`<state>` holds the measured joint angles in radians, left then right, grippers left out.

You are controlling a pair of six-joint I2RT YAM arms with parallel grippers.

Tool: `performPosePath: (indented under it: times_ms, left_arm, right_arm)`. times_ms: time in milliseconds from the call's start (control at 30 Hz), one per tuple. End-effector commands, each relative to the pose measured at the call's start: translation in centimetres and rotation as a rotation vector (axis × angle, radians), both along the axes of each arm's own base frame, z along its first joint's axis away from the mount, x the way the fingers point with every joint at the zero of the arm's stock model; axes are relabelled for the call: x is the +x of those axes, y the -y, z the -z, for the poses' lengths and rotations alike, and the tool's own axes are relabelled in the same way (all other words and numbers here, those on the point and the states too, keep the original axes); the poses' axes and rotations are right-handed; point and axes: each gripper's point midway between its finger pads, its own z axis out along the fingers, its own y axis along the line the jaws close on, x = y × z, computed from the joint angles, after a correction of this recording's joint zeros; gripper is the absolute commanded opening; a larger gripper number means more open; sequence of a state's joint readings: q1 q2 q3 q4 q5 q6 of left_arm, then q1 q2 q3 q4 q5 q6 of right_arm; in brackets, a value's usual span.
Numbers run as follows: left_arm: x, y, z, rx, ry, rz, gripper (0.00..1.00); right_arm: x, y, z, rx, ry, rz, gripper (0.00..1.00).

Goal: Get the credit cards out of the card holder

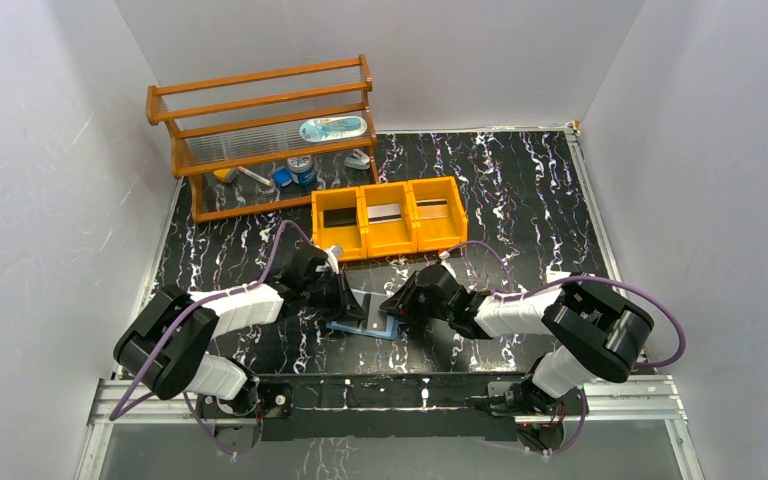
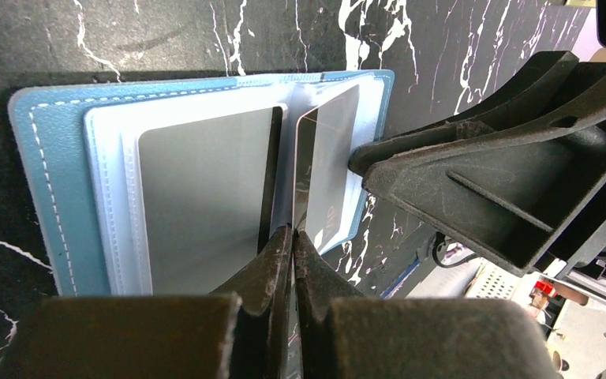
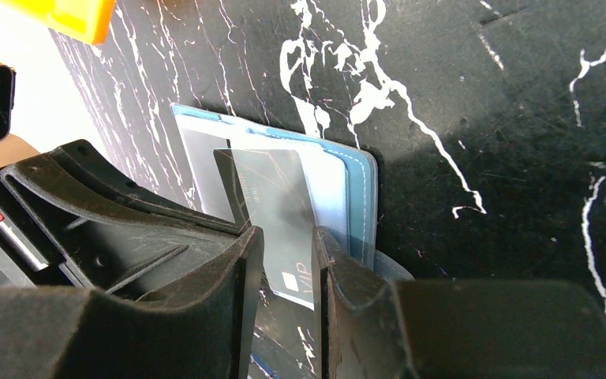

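a: how many cards do you count for me?
b: you have five in view. two sit in the card holder [image 2: 43, 174]: a silver-grey card [image 2: 205, 197] flat in the left-hand sleeve, and a vip card [image 2: 327, 150] standing up on edge at the fold. three more lie in the orange tray [image 1: 390, 242], one per compartment: a dark card [image 1: 340, 217], a silver card [image 1: 384, 212], a tan card [image 1: 433, 209].
a: and the holder itself?
b: one only, light blue with pale stitching and clear inner sleeves. it lies open on the black marbled worktop [image 1: 520, 200] between your two arms, on the near side of the tray.
a: the claws?
b: your left claw [image 2: 292, 249] is pressed together, pinching the near edge of the vip card. your right claw [image 3: 288, 237] stands part spread over the right-hand leaf, with one fingertip [image 2: 357, 162] against its outer edge. one wooden rack [image 1: 260, 100] stands at the back left.
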<state>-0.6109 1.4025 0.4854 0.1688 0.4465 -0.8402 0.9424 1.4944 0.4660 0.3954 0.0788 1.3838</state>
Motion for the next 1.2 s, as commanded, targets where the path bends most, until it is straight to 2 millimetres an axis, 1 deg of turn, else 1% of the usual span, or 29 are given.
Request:
performPosePath:
  times_ms: [0, 233, 267, 433, 600, 667, 733, 833, 933, 1167]
  left_arm:
    - [-0.3, 0.6, -1.3, -0.045, 0.017, 0.046, 0.00]
    - [-1.3, 0.2, -0.8, -0.045, -0.025, 0.049, 0.00]
    - [-1.3, 0.3, -1.5, -0.061, -0.007, 0.046, 0.00]
    - [-1.6, 0.2, -2.0, -0.072, -0.002, 0.040, 0.00]
    - [-1.3, -0.9, -1.4, 0.006, 0.041, 0.043, 0.01]
    - [-1.0, -0.9, -1.3, 0.017, 0.045, 0.053, 0.07]
    - [-1.0, -0.4, -1.2, -0.004, 0.033, 0.062, 0.12]
    - [-0.9, 0.5, -1.4, -0.055, 0.017, 0.064, 0.15]
    - [-0.9, 0.7, -0.5, -0.061, -0.013, 0.051, 0.19]
    - [-1.1, 0.6, 0.9, -0.062, -0.044, 0.022, 0.20]
  right_arm:
    - [-1.7, 3.8, 4.6, -0.197, -0.073, 0.001, 0.38]
    - [-1.6, 4.2, 4.5, -0.210, -0.067, 0.015, 0.38]
    - [-1.6, 4.3, 4.5, -0.215, -0.068, 0.018, 0.38]
    - [-1.3, 4.8, 4.3, -0.230, -0.056, 0.037, 0.38]
    - [-1.3, 4.4, 4.2, -0.226, -0.053, 0.013, 0.38]
    - [-1.4, 4.0, 4.2, -0.217, -0.053, 0.001, 0.38]
    - [-1.4, 3.8, 4.3, -0.212, -0.056, -0.005, 0.38]
    - [-1.4, 3.6, 4.4, -0.212, -0.060, -0.012, 0.38]
    - [-1.4, 3.6, 4.5, -0.212, -0.060, -0.016, 0.38]
    - [-1.5, 3.4, 4.7, -0.212, -0.064, -0.027, 0.38]
